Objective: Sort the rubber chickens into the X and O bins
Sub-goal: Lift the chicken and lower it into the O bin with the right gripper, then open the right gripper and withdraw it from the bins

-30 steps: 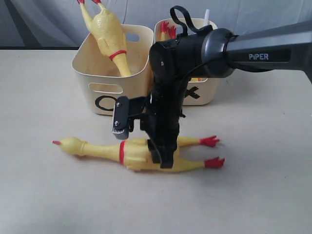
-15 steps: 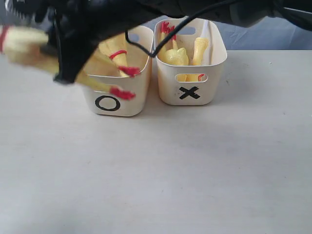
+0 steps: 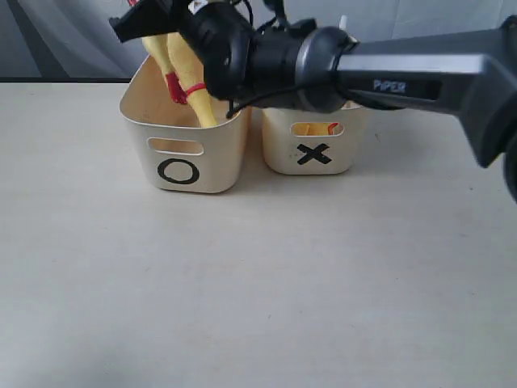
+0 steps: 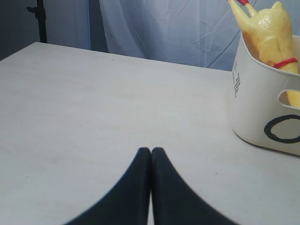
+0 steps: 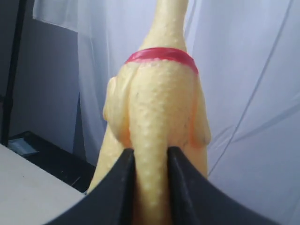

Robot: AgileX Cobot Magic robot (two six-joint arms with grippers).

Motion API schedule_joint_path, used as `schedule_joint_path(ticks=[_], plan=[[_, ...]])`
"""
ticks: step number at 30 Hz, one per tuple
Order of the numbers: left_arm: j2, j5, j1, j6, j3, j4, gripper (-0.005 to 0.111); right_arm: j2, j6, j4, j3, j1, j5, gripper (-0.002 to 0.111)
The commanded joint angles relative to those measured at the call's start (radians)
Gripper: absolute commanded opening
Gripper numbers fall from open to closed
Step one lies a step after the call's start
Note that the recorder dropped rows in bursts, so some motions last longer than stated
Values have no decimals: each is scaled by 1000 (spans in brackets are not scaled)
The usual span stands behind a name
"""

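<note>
My right gripper (image 3: 153, 18) reaches across to the back left, above the O bin (image 3: 182, 171). It is shut on a yellow rubber chicken (image 5: 157, 108) low on its body, with the red neck band (image 5: 162, 54) beyond the fingers. From the exterior this held chicken (image 3: 158, 50) hangs over the O bin, overlapping another chicken (image 3: 203, 107) that stands head-down inside; the arm hides their upper parts. The X bin (image 3: 313, 153) stands right of it, its contents mostly behind the arm. My left gripper (image 4: 151, 151) is shut and empty, low over the table left of the O bin (image 4: 262, 105).
The black right arm (image 3: 339, 61) stretches across the back of the table over both bins. A grey curtain hangs behind. Bare table (image 3: 258, 283) lies in front of the bins.
The right gripper lifted the whole chicken off the table in front of the bins and swung it up and left, over the O bin. The left gripper shows no change.
</note>
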Motion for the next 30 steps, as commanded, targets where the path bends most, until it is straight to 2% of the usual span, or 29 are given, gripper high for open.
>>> schedule_joint_path(ticks=[1, 5, 8, 10, 13, 15, 16, 17, 19, 20, 22, 23, 24, 25, 27, 30], plan=[[2, -4, -4, -1, -2, -5, 0, 93, 109, -47, -6, -12, 2, -1], [2, -4, -4, -1, -2, -5, 0, 132, 107, -23, -6, -12, 185, -1], [2, -4, -4, -1, -2, -5, 0, 136, 7, -23, -6, -12, 326, -1], [2, -4, -4, -1, -2, -5, 0, 129, -43, -23, -6, -12, 403, 7], [2, -4, -4, -1, -2, -5, 0, 106, -51, -23, -6, -12, 504, 38], [2, -4, -4, -1, -2, -5, 0, 81, -51, -25, -6, -12, 529, 71], [2, -4, -4, -1, -2, -5, 0, 46, -51, -25, -6, -12, 557, 98], [2, -4, -4, -1, -2, -5, 0, 23, -51, -25, -6, -15, 592, 104], [2, -4, -4, -1, -2, -7, 0, -58, -37, -48, -6, -29, 752, 99], [2, -4, -4, -1, -2, -7, 0, -101, 12, -106, -6, -45, 852, 93], [2, -4, -4, -1, -2, -7, 0, -182, 124, -293, -6, -79, 1182, 71], [2, -4, -4, -1, -2, -7, 0, -214, 178, -400, -6, -91, 1386, 49], [2, -4, -4, -1, -2, -7, 0, -226, 246, -497, -6, -98, 1668, 9], [2, -4, -4, -1, -2, -7, 0, -226, 328, -531, -3, -104, 1750, 4], [2, -4, -4, -1, -2, -7, 0, -241, 628, -531, 50, -106, 1750, 11], [2, -4, -4, -1, -2, -5, 0, -239, 734, -542, 57, -104, 1750, 13]])
